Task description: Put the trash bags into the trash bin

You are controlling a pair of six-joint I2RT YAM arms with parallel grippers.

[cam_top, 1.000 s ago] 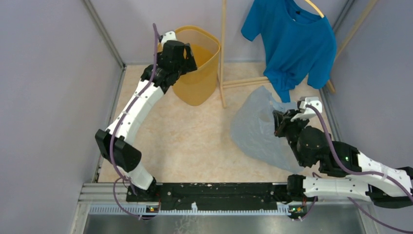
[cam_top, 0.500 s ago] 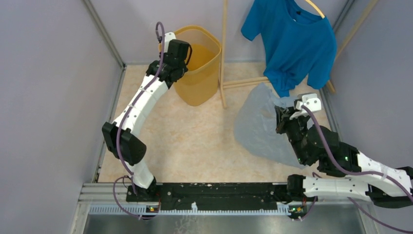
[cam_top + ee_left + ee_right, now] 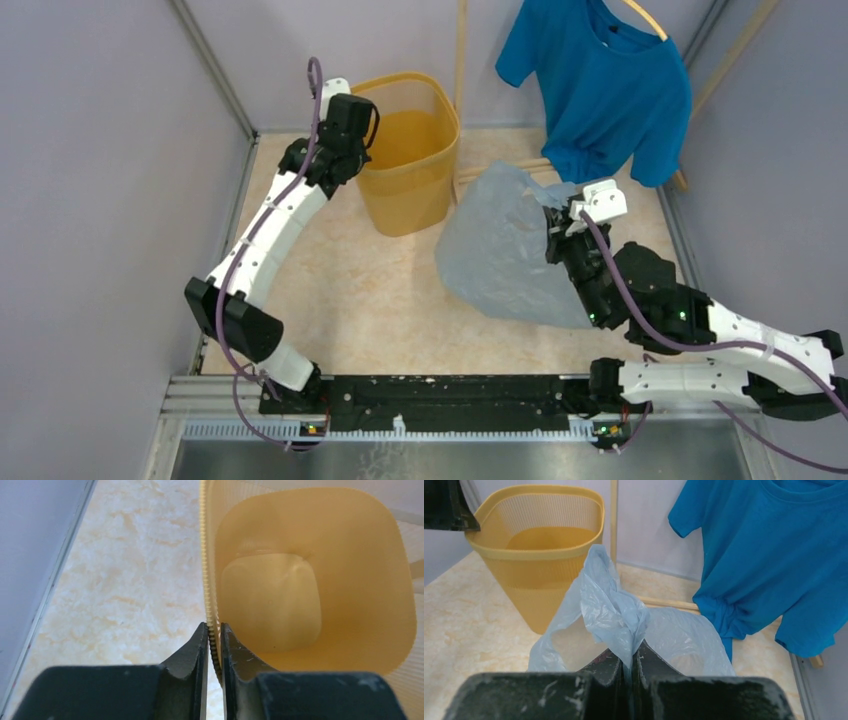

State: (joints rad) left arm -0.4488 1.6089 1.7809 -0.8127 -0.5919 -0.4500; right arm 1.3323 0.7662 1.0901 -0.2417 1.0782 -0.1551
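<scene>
Right gripper (image 3: 631,656) tight on the trash bag (image 3: 610,605); left gripper (image 3: 214,631) narrow astride the rim of the trash bin (image 3: 372,580).

We found almost no gap between the trash bin (image 3: 410,195) and the trash bag (image 3: 500,250). The bin's mouth lay open above, save its left rim, pinched by the left gripper (image 3: 360,125). A wooden post (image 3: 461,40) stood just beside its right side, the T-shirt (image 3: 600,90) hanging beyond.
</scene>
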